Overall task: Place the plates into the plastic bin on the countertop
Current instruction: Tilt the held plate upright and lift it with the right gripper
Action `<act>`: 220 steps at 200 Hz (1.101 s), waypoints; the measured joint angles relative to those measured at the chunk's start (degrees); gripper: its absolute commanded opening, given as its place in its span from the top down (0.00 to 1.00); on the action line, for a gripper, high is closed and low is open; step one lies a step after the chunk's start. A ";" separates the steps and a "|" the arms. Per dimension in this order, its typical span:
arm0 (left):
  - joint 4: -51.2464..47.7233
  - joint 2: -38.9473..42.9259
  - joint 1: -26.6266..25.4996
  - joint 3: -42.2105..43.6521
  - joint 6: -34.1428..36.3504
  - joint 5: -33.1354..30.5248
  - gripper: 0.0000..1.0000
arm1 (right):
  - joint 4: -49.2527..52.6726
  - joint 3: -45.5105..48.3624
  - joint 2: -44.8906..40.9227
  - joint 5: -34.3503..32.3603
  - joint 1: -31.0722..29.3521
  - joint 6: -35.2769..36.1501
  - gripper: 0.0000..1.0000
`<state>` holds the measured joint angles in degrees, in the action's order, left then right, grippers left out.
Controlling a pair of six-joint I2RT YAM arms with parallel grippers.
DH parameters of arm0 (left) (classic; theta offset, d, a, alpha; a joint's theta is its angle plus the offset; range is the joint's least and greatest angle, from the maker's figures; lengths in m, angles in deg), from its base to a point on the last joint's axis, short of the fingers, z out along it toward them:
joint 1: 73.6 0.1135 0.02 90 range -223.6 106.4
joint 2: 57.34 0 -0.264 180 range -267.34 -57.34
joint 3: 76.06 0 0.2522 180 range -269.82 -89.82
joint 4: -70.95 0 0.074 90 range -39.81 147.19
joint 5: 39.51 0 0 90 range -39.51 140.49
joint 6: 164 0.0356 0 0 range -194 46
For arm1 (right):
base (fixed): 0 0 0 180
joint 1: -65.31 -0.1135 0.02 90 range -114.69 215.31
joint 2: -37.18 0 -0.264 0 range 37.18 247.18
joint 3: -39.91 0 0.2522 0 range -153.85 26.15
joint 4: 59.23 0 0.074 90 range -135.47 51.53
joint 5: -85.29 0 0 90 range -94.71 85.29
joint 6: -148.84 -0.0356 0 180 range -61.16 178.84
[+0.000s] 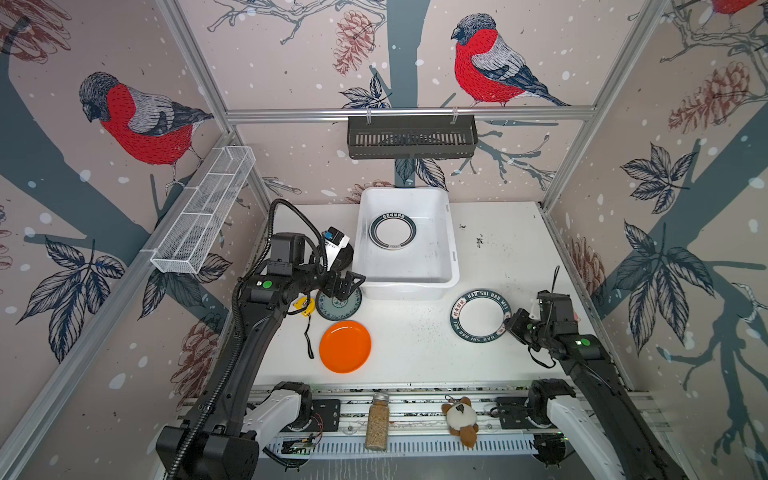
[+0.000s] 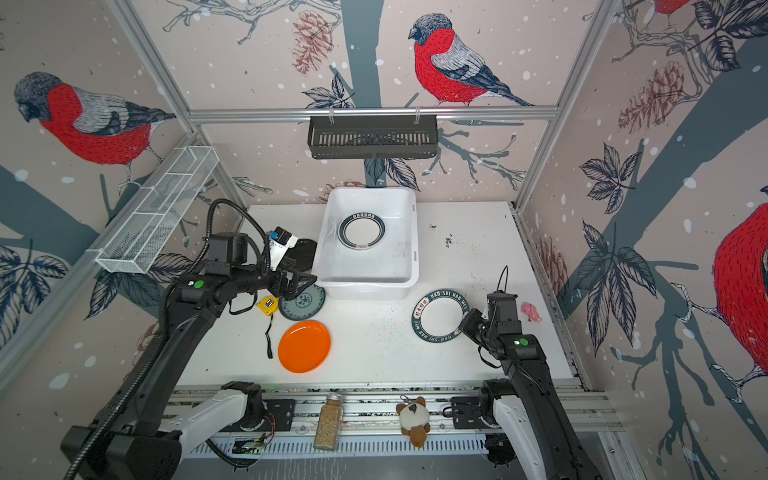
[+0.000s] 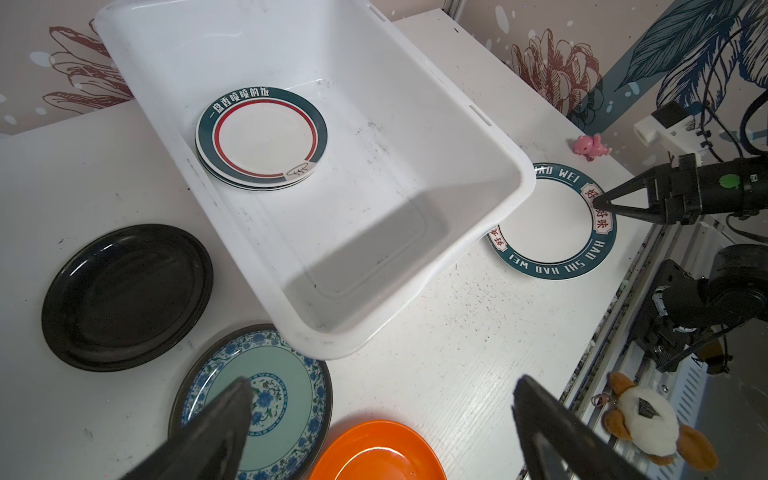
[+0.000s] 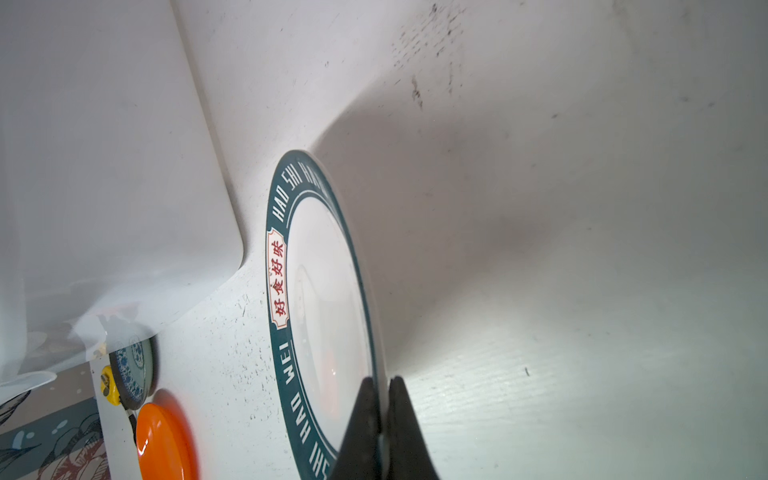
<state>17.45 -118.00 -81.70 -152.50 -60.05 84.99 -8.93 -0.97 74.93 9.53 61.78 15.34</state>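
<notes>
White speckled countertop [image 1: 415, 353] — bird-print walls [image 1: 291, 62]

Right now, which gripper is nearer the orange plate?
Left. The left gripper hangs open over the teal floral plate, right beside the orange plate; the right gripper, shut on the lettered plate, sits across the countertop.

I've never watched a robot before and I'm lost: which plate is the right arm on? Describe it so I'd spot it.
Find the big white bin. By its near right corner lies a white plate, the right pincer shut on its edge. Its teal rim reads HAO SHI HAO WEI; the orange plate and floral plate carry no lettering.
</notes>
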 measured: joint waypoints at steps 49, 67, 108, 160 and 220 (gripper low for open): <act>0.00 -0.59 0.00 -0.66 0.09 0.00 0.03 | 2.86 -4.07 -1.53 -4.26 2.62 -0.02 0.99; -0.20 -0.63 0.00 -0.81 0.59 -0.04 0.03 | 4.24 -5.99 -1.92 -6.34 3.34 -0.02 0.99; -0.28 -0.68 0.00 -1.01 1.07 -0.02 0.03 | 5.84 -9.70 -3.23 -10.08 4.48 -0.24 0.99; -0.42 -0.96 0.00 -1.77 1.14 -0.02 0.03 | 7.17 -12.96 -3.32 -11.78 5.25 -0.79 0.99; 0.02 -1.03 0.00 0.13 1.27 -0.02 0.03 | 6.82 -16.85 -1.64 -12.02 5.46 -1.53 0.99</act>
<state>17.47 -119.03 -81.70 -152.37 -58.78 84.97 -2.11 -17.82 73.29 -2.49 67.24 13.81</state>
